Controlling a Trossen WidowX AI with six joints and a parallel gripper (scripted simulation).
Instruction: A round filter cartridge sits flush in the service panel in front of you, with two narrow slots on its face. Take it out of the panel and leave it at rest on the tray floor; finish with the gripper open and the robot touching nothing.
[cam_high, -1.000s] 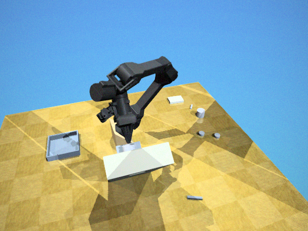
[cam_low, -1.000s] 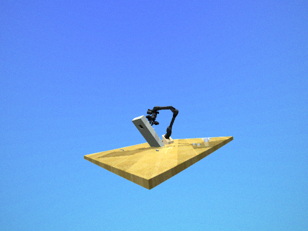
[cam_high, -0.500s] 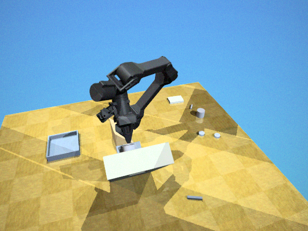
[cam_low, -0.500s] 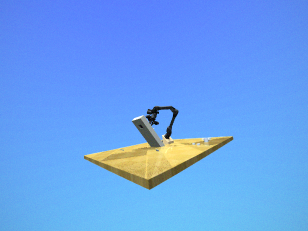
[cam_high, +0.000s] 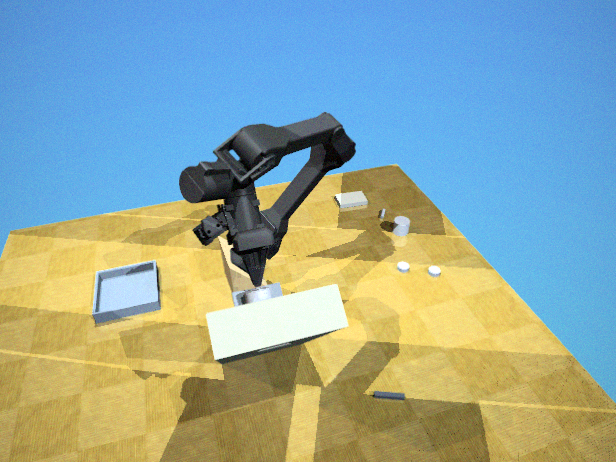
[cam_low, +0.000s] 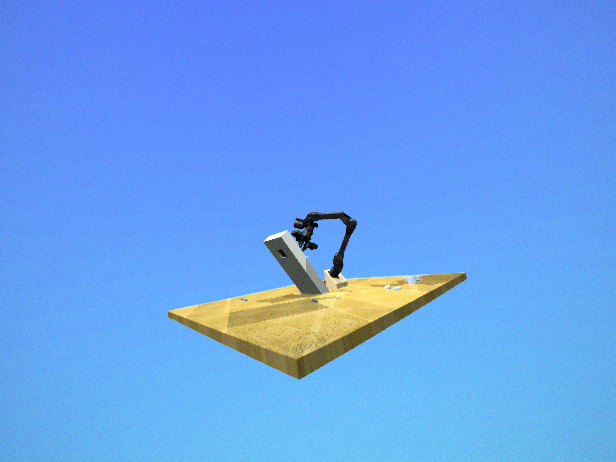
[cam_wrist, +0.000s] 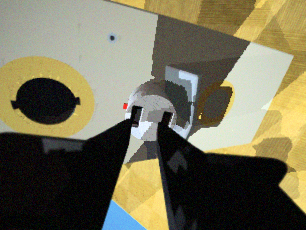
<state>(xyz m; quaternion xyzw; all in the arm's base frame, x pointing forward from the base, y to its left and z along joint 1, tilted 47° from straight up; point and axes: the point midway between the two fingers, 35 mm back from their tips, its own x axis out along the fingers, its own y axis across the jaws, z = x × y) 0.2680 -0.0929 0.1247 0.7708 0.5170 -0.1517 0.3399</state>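
Observation:
The round grey-white cartridge (cam_high: 256, 295) (cam_wrist: 150, 102) is at the service panel (cam_high: 275, 320) (cam_low: 298, 267) (cam_wrist: 115, 20), its two-slotted face toward the wrist camera. Part of its side wall shows, so it appears to stand out from the panel face; its depth inside is hidden. My gripper (cam_high: 258, 285) (cam_wrist: 144, 125) is at this face, its fingers partly apart and not clamped on anything. Each fingertip overlaps the lower end of a slot in the wrist view; how far they reach in cannot be told. The blue-grey tray (cam_high: 127, 311) stands left of the panel, with nothing in it.
A grey upright plate (cam_wrist: 192, 82) stands close beside the cartridge. A yellow ring (cam_wrist: 82, 110) surrounds a dark notched hole in the panel. A white box (cam_high: 351, 199), a pale cylinder (cam_high: 401, 226) and two white discs (cam_high: 403, 267) (cam_high: 434, 271) are right; a dark bar (cam_high: 389, 395) lies in front.

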